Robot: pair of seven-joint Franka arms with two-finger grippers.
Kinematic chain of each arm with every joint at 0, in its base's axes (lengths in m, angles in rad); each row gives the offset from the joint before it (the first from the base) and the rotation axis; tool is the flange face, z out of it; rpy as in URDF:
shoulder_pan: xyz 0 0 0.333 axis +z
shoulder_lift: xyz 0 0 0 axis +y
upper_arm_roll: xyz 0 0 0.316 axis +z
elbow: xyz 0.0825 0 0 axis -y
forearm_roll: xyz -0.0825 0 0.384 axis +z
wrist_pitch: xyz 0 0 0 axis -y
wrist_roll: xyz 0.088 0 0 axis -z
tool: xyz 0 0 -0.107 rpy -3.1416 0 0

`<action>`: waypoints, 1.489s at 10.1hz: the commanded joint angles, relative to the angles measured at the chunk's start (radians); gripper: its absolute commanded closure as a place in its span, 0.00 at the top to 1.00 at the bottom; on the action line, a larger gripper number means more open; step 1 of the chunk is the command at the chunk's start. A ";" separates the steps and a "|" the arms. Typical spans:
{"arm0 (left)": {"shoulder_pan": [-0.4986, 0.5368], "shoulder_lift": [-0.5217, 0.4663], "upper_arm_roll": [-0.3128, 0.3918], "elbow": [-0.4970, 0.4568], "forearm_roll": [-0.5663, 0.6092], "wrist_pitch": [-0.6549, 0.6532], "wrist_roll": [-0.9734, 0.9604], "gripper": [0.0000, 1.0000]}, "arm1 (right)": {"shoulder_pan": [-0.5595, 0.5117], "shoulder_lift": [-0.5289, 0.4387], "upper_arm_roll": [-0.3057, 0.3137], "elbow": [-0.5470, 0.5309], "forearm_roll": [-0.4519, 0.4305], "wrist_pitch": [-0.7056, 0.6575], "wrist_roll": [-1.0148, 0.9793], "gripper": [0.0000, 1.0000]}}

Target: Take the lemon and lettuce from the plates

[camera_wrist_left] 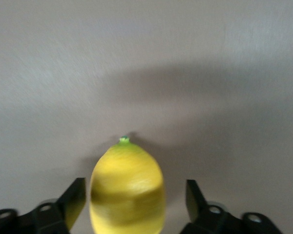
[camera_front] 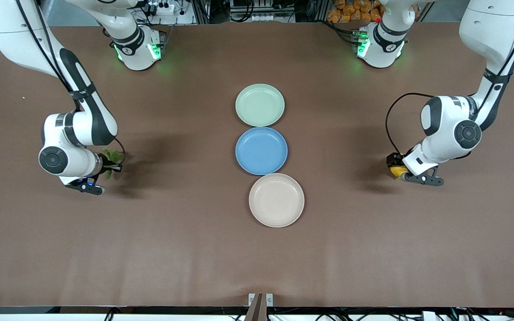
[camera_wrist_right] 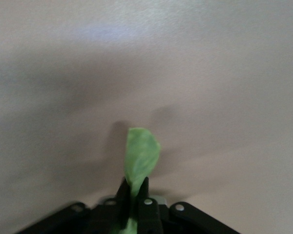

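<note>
**Both plates bare, lemon and lettuce sitting in the grippers**

Three round, flat, smooth-rimmed plates are lying in a row down the middle of the matte brown table (camera_front: 194, 249): the pale green plate (camera_front: 259, 105) nearest the robots' bases, a blue plate (camera_front: 261, 150) touching it, and the beige plate (camera_front: 276, 200) nearest the front camera.

The left gripper (camera_front: 395, 171) is hanging low over bare table toward the left arm's end, well apart from the plates. The glossy, oval yellow lemon (camera_wrist_left: 127, 189), with its small green tip, is sitting between the fingers (camera_wrist_left: 73, 200), which are standing wide at its sides; whether they are pressing on it I cannot tell.

The right gripper (camera_front: 109, 168) is hanging low over the table toward the right arm's end, its fingers (camera_wrist_right: 145, 200) pinching together on the thin, pale green lettuce (camera_wrist_right: 142, 158).

The front view is showing only a sliver of lemon and a crumpled edge of leaf; the wrist views are showing more of each, with shadows on the table underneath.
</note>
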State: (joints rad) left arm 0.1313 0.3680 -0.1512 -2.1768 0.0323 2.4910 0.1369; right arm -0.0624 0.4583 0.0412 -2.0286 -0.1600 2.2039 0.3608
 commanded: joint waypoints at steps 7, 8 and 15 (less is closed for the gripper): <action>-0.001 -0.126 -0.039 0.564 0.023 -0.841 0.006 1.00 | 0.048 -0.157 -0.030 0.080 0.017 -0.180 -0.011 1.00; 0.001 -0.147 -0.040 0.627 0.027 -0.916 0.009 1.00 | 0.052 -0.188 -0.030 0.082 0.017 -0.184 -0.013 1.00; 0.007 -0.355 -0.047 0.729 0.012 -1.021 0.004 1.00 | 0.078 -0.283 -0.043 0.399 0.023 -0.539 -0.361 1.00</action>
State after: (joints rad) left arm 0.1322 0.0632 -0.1895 -1.4374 0.0332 1.4836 0.1368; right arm 0.0039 0.1828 0.0106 -1.6935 -0.1581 1.7124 0.1010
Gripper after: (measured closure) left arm 0.000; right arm 0.000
